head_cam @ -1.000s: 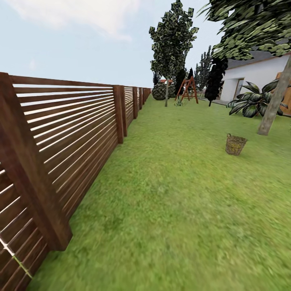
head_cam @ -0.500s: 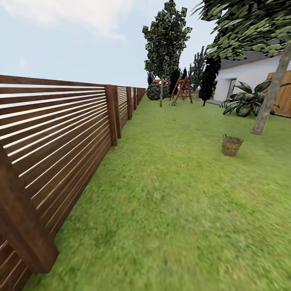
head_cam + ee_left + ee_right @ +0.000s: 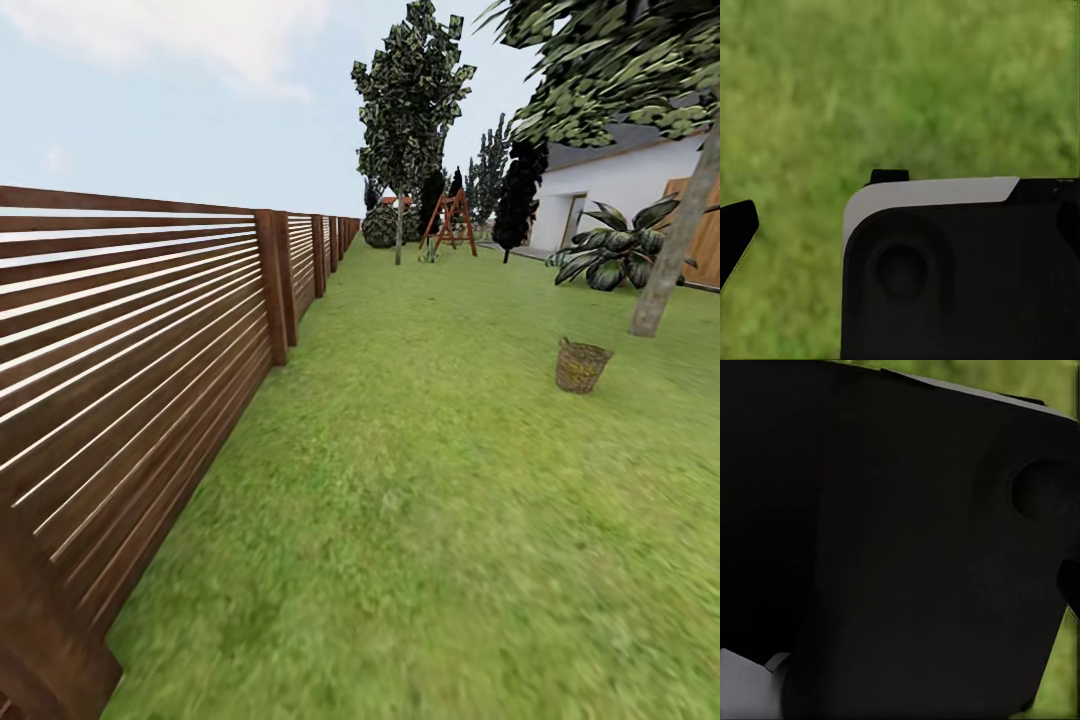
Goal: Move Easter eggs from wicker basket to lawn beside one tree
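Note:
The wicker basket (image 3: 582,365) stands on the lawn (image 3: 430,480) at the right, some way ahead of me. The Easter eggs are hidden; I cannot see into the basket from here. Just behind the basket rises the pale, leaning trunk of a tree (image 3: 672,258) with leaves overhead. A second tree (image 3: 398,225) stands far down the garden. In the left wrist view my left gripper (image 3: 900,225) hangs over grass, with one dark fingertip (image 3: 736,229) at the picture's edge, set wide and holding nothing. The right wrist view faces a dark part of my own body.
A long brown slatted fence (image 3: 150,340) runs along the left side, very close to me. Far off are a red swing frame (image 3: 452,220), a dark conifer (image 3: 520,200), a broad-leaved plant (image 3: 610,258) and a white house (image 3: 625,185). Grass stretches between me and the basket.
The whole head view has shifted: the camera has moved forward along the fence, and the near fence post has slid to the bottom left corner. The basket itself has not moved.

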You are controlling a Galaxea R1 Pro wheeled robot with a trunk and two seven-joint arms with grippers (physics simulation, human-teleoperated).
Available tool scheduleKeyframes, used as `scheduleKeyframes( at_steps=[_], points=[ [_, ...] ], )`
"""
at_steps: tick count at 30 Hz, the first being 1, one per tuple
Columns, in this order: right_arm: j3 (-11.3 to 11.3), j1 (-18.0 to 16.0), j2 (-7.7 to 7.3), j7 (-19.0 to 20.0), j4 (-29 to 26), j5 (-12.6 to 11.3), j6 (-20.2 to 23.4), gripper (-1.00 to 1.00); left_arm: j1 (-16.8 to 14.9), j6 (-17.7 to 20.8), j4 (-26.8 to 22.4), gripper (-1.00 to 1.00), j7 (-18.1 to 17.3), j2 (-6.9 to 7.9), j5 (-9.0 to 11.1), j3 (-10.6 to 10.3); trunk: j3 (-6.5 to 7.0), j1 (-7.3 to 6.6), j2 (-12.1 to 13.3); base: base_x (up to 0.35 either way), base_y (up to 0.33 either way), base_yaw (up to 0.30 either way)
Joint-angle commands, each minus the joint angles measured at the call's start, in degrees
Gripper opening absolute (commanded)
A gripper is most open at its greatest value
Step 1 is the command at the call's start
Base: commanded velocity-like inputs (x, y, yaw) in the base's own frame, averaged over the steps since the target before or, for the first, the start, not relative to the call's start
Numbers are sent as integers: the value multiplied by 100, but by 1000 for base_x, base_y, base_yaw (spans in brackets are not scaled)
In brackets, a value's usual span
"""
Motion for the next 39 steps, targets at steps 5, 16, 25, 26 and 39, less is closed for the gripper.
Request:
scheduleKeyframes(
  at_steps=[5,16,25,26,39],
  points=[
    [-14,6,4,3,-14,46,-25,100,-3,-21,4,100,-3,0,4,5,-4,3,-2,337,0,-65],
    [-23,6,2,8,-95,47,-51,100,-3,-23,4,100,4,-2,4,5,-3,3,-2,337,0,-236],
    [-27,7,-3,8,-97,47,-382,100,-3,-24,4,100,5,-2,4,5,4,3,-2,334,89,-161],
    [-29,7,-5,8,-95,47,-422,100,-3,-25,4,100,5,-2,4,5,5,3,-2,330,129,-33],
    [-38,7,-1,3,-79,39,-492,100,-3,-104,4,100,5,-2,4,5,5,3,-2,329,92,-131]
  ],
)
